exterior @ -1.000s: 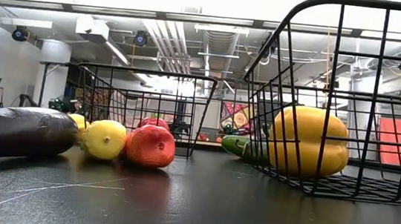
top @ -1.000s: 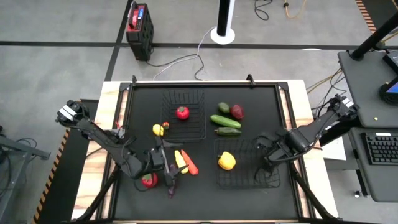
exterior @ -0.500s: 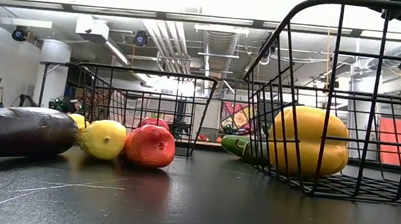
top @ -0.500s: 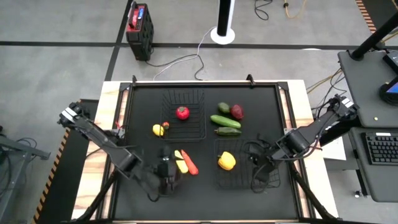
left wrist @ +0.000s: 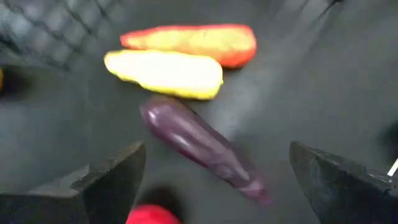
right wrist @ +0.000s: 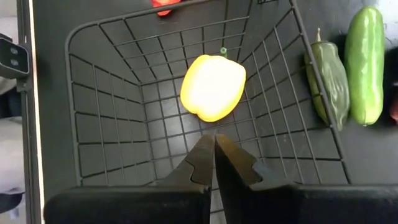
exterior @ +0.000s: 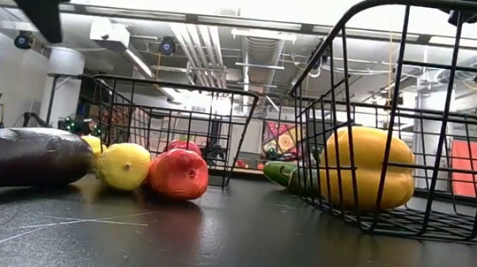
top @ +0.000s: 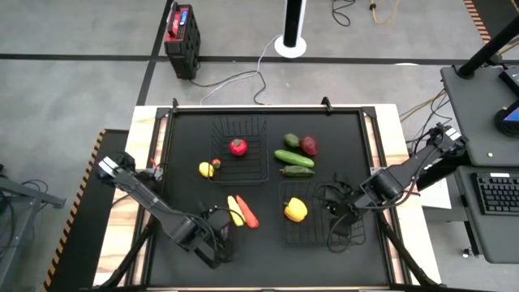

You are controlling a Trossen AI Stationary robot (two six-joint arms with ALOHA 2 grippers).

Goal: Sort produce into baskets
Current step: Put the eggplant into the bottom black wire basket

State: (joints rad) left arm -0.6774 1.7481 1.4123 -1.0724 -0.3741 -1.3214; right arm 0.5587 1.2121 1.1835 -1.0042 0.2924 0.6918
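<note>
Near the front edge of the black tabletop mat (top: 340, 130), your left gripper (left wrist: 217, 180) hangs with fingers wide apart over the dark purple toy eggplant (left wrist: 202, 146) (beside a yellow piece (left wrist: 165, 73) and an orange carrot (left wrist: 193, 42)). Your right gripper (right wrist: 214, 155), fingers pressed together and empty, hovers over the front-right black wire-grid basket (right wrist: 112, 137) holding a yellow toy pepper (right wrist: 213, 87).

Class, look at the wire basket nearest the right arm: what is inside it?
Inside the basket lies one yellow bell pepper. The right gripper hangs over the basket's other end with its fingers shut, covering part of the floor there, so that part is unseen.
</note>
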